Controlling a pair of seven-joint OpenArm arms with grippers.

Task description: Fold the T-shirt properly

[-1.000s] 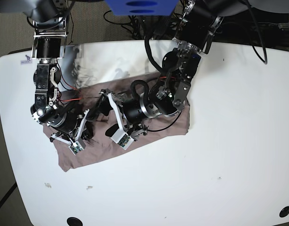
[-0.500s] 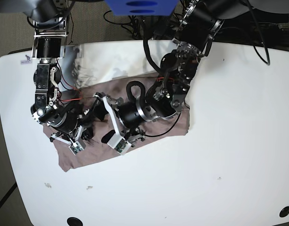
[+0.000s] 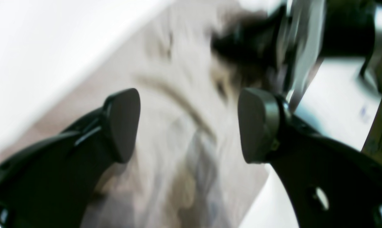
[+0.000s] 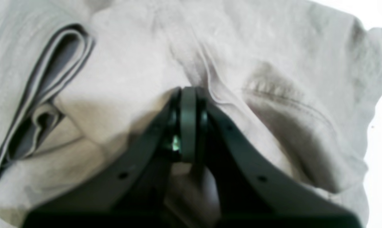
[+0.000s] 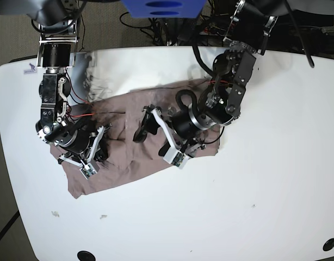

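Mauve T-shirt [image 5: 134,157] spread wrinkled across white table [image 5: 276,163]; right gripper [image 4: 187,126] pressed together on its fabric, left gripper [image 3: 187,126] spread wide just above its middle.

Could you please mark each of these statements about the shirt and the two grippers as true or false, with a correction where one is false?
1. The left gripper stands open over the T-shirt. True.
2. The right gripper is wide open. False: its jaws are pressed together, tips down against the cloth.
3. The T-shirt hangs over the edge of the table. False: in the base view it lies wholly on the white top.
4. The left gripper holds a fold of cloth between its pads. False: the gap between them is empty.
5. A folded edge of layered cloth shows in the right wrist view. True.
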